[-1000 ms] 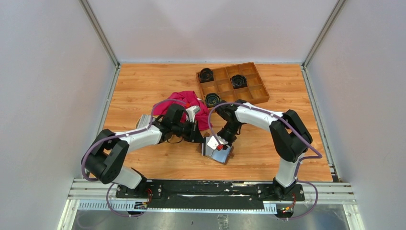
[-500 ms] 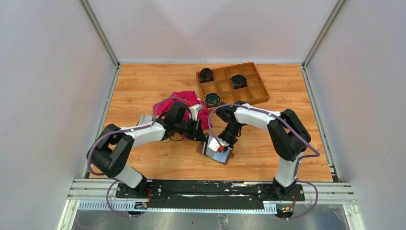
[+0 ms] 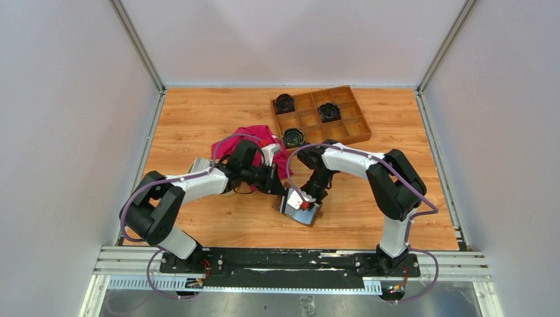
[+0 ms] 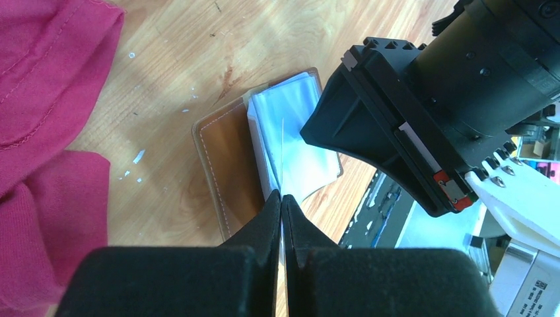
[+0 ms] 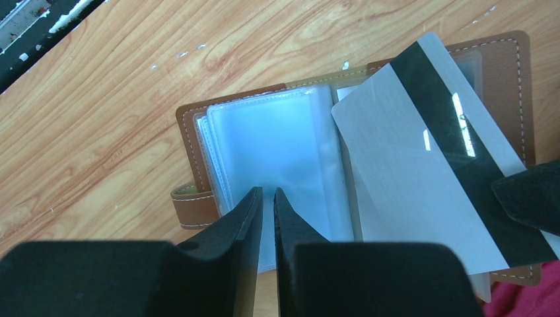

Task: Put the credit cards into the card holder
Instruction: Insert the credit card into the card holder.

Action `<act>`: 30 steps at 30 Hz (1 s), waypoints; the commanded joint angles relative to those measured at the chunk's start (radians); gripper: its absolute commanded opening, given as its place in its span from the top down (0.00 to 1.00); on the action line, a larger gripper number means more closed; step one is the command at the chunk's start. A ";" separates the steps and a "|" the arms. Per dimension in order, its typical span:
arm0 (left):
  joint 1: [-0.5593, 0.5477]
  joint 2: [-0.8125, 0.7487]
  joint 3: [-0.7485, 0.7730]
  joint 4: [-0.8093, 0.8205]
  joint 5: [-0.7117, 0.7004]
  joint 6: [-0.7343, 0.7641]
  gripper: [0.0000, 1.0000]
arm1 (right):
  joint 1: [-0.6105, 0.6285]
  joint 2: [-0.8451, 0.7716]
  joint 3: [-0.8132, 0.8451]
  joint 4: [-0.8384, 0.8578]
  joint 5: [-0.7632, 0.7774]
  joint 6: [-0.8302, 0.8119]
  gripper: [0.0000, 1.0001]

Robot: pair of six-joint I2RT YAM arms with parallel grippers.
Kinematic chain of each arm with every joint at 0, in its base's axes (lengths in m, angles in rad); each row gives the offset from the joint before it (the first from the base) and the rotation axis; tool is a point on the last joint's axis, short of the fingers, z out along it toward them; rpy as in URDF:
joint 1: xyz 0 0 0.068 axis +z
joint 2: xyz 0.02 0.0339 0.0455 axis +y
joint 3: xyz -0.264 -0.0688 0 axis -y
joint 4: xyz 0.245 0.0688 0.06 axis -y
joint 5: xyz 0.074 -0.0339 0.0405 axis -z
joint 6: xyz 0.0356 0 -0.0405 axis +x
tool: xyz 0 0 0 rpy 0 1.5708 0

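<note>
Easing in flat suits the card (image 5: 422,178), pinched by the left gripper (image 4: 282,201); right gripper (image 5: 268,195) (nearly closed, hold unclear) over wallet (image 4: 224,165).

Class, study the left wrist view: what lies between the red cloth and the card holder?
Bare wooden table with a few white flecks separates the red cloth from the card holder, seen in the left wrist view.
</note>
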 commanded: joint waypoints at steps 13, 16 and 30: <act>-0.010 0.037 0.020 0.059 0.036 -0.030 1.00 | -0.002 0.023 -0.014 -0.035 -0.003 -0.020 0.85; -0.011 0.051 0.018 0.059 0.029 -0.028 1.00 | -0.002 0.023 -0.013 -0.034 -0.005 -0.020 0.85; -0.024 0.071 0.007 0.060 -0.045 -0.005 1.00 | -0.002 0.022 -0.011 -0.035 -0.009 -0.018 0.85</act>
